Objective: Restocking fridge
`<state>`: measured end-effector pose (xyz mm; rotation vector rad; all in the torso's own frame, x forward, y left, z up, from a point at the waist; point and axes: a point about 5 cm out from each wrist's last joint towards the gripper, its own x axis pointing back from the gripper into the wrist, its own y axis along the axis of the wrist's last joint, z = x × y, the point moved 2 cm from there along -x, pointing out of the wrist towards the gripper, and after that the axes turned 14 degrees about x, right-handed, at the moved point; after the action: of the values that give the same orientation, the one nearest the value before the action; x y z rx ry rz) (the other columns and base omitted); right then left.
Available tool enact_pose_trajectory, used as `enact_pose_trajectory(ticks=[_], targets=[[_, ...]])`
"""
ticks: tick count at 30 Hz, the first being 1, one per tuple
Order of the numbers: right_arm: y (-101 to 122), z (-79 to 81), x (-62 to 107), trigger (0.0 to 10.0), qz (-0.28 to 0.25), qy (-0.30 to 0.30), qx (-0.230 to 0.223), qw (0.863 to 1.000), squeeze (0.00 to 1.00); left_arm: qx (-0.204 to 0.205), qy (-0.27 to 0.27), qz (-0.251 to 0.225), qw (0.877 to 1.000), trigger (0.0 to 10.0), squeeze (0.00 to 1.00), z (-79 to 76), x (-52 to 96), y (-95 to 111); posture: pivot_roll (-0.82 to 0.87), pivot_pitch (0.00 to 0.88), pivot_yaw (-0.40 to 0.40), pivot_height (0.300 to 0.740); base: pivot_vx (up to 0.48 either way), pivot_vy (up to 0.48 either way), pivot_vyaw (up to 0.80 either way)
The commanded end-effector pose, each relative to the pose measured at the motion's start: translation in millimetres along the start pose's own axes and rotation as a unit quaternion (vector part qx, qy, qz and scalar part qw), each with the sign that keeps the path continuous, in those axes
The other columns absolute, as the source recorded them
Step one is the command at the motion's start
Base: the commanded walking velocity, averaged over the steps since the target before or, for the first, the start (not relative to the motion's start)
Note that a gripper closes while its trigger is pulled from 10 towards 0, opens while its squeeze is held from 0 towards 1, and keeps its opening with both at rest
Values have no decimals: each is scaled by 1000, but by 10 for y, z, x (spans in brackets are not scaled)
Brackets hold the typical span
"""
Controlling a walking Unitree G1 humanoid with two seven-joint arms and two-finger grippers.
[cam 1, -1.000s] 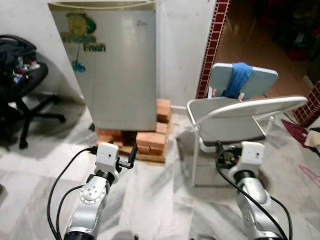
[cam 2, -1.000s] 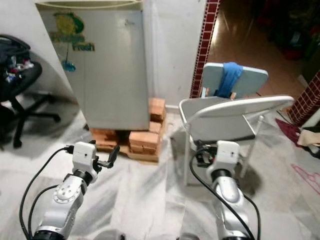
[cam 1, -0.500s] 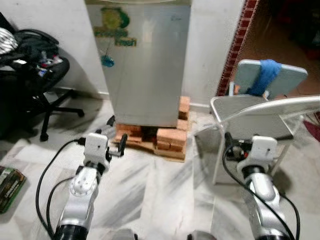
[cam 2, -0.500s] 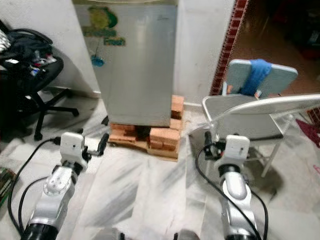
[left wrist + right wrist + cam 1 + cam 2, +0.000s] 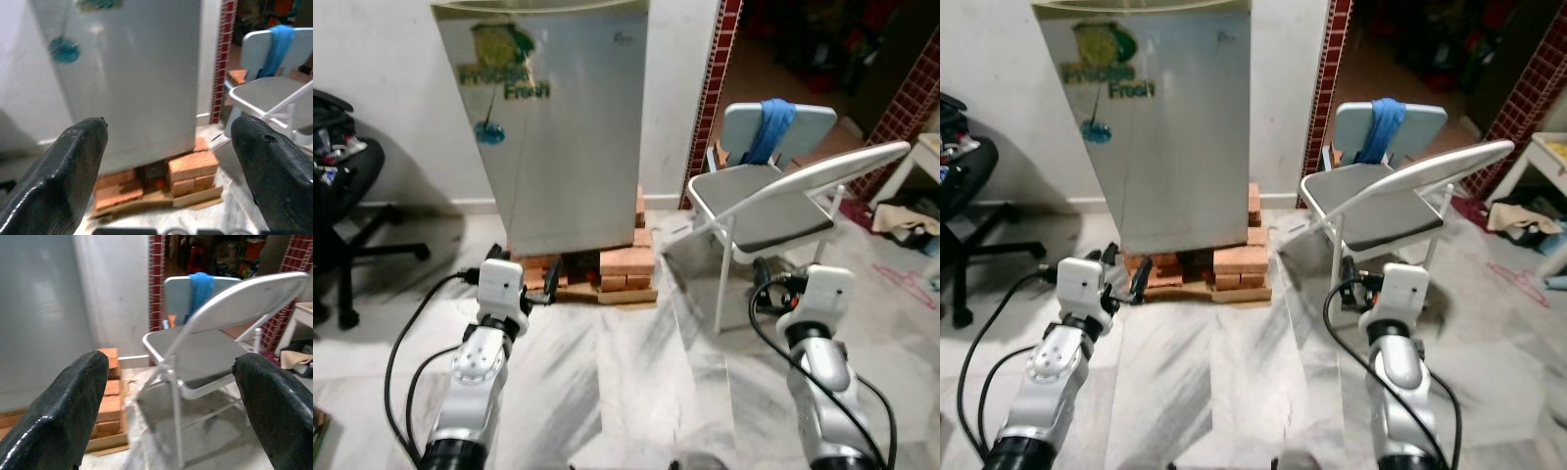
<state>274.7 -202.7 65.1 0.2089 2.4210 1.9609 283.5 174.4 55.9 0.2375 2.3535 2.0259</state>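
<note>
fridge (image 5: 563,127) door closed, against the wall on a brick stack (image 5: 607,272) | left gripper (image 5: 168,166) spread wide, empty, facing fridge front | right gripper (image 5: 171,406) spread wide, empty, facing folding chair (image 5: 773,211) | office chair (image 5: 342,206) at far left

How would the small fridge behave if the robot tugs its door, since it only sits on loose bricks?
The fridge is tall and narrow, perched on stacked bricks, so a hard tug could probably rock or tip it. It looks stiff and likely heavy. Its door face looks smooth with no handle visible, so the open left gripper may slip.
</note>
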Motion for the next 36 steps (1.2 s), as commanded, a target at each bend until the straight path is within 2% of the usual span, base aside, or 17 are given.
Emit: enact_pose_trajectory(ticks=[1, 6, 8, 14, 21, 36], targets=[[65, 15, -35, 10000, -12, 5, -7, 1000, 0, 7, 10, -1, 1000, 10000, 0, 42, 0, 13, -5, 4, -1, 740, 0, 442, 0], [80, 30, -60, 10000, -15, 8, -13, 1000, 0, 8, 7, 0, 1000, 10000, 0, 35, -5, 2, -3, 4, -1, 740, 0, 446, 0], [78, 32, -65, 10000, -13, 10, -9, 1000, 0, 4, -2, -12, 1000, 10000, 0, 10, -5, 47, -3, 3, 0, 740, 0, 446, 0], [81, 32, -75, 10000, -15, 11, -8, 1000, 0, 3, -9, -12, 1000, 10000, 0, -31, -13, 53, -1, 1, -5, 740, 0, 429, -722], [85, 2, -93, 10000, -17, 11, -5, 1000, 0, 4, -3, 1, 1000, 10000, 0, 18, 37, -23, 2, 2, -6, 740, 302, 373, -98], [104, 14, -122, 10000, -22, 15, 4, 1000, 0, 7, 0, 2, 1000, 10000, 0, 21, 44, -35, 1, 10, -5, 740, 312, 365, 0]])
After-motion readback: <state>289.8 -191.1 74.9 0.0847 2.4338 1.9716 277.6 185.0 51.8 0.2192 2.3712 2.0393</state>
